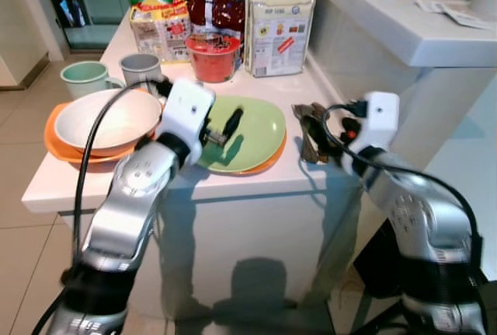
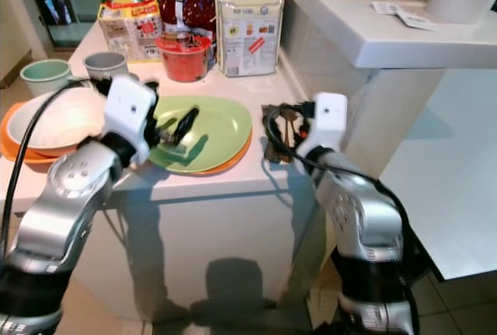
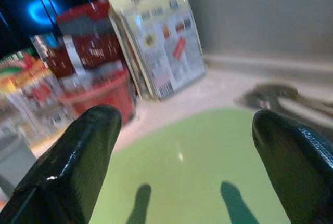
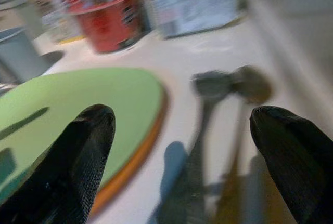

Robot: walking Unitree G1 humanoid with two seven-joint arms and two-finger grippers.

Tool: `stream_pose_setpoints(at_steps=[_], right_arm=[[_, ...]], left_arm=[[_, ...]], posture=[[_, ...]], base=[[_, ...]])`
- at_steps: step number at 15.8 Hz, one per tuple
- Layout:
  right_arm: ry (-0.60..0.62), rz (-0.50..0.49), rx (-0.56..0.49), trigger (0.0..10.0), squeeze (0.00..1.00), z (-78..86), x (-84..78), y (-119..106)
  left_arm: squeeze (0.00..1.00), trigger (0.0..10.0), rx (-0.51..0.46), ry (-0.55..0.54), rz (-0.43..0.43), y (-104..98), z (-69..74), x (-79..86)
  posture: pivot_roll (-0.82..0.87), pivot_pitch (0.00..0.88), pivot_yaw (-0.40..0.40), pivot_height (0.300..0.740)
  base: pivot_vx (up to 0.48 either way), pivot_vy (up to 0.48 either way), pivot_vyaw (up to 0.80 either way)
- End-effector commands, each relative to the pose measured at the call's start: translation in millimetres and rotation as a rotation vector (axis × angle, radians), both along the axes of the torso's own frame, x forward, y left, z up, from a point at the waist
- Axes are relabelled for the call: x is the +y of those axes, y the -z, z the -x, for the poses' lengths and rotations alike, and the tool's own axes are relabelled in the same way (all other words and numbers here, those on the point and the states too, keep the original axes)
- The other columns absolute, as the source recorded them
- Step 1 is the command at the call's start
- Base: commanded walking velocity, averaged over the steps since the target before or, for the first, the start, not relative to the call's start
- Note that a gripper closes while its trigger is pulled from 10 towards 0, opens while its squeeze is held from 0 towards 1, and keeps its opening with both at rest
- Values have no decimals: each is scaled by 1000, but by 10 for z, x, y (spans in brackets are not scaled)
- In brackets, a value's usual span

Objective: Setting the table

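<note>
- Left gripper (image 1: 230, 127) hovers over the green plate (image 1: 260, 129) near the desk's (image 1: 233, 183) front edge, jaws spread, empty.
- Right gripper (image 4: 182, 146) over the cutlery (image 1: 309, 129) beside the plate, jaws spread.

The table (image 1: 256, 176) is white. In the middle a light green plate (image 1: 256, 129) sits on an orange one. At the left, a white bowl (image 1: 105, 121) sits on an orange plate (image 1: 58, 148). Behind are a pale green mug (image 1: 84, 77), a grey mug (image 1: 141, 67), a red tub (image 1: 211, 57) and a white carton (image 1: 278, 22) with little coloured pictures. Both grippers have black fingers (image 3: 83, 161).
</note>
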State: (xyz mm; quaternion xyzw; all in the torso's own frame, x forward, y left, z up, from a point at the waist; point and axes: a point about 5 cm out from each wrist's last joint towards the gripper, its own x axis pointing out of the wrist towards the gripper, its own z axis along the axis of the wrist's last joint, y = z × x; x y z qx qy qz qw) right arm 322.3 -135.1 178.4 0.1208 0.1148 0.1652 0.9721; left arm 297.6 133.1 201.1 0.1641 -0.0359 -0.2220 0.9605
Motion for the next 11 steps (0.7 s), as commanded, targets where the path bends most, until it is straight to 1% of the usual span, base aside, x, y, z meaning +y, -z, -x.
stream_pose_setpoints(at_steps=[1, 3, 4, 5, 6, 7, 8, 9, 10, 11], right_arm=[[-69, -8, 33, 10000, 1000, -72, 83, -10], [-94, 10, 67, 10000, 1000, -173, 149, 16], [-102, 8, 86, 10000, 706, -218, 169, 29], [-98, 56, 128, 10000, 0, -302, 179, 68], [-81, 96, 156, 10000, 0, -366, 170, 88], [-75, 107, 166, 10000, 0, -391, 165, 91], [-30, 161, 196, 10000, 0, -480, 117, 83], [-22, 171, 201, 10000, 0, -504, 107, 77], [-37, 148, 234, 10000, 0, -543, 118, 82], [-65, 152, 265, 10000, 0, -551, 139, 120]], left_arm=[[0, 10000, 27, 33, -9, 7, 63, 17], [0, 10000, 47, 41, 1, 14, 119, 62], [0, 10000, 55, 47, 9, 15, 144, 68], [0, 10000, 71, 73, 11, 29, 191, 56], [0, 10000, 79, 91, 6, 38, 220, 41], [0, 10000, 82, 97, 5, 41, 232, 35], [0, 10000, 91, 114, 7, 44, 263, 13], [0, 10000, 93, 118, 7, 44, 272, 7], [0, 10000, 103, 131, 8, 47, 289, -10], [0, 10000, 111, 145, 4, 52, 300, -25]], posture=[[21, 0, -53, 740], [29, 0, -64, 740], [38, 0, -73, 740], [43, 0, -80, 740], [46, 0, -82, 740], [46, 0, -83, 740], [48, 0, -84, 740], [47, 0, -84, 740], [45, 0, -84, 740], [44, 0, -82, 740]], base=[[0, 0, 0], [0, 0, 0], [0, 0, 0], [0, 0, 0], [0, 0, 0], [0, 0, 0], [0, 0, 0], [0, 0, 0], [0, 0, 0], [0, 0, 0]])
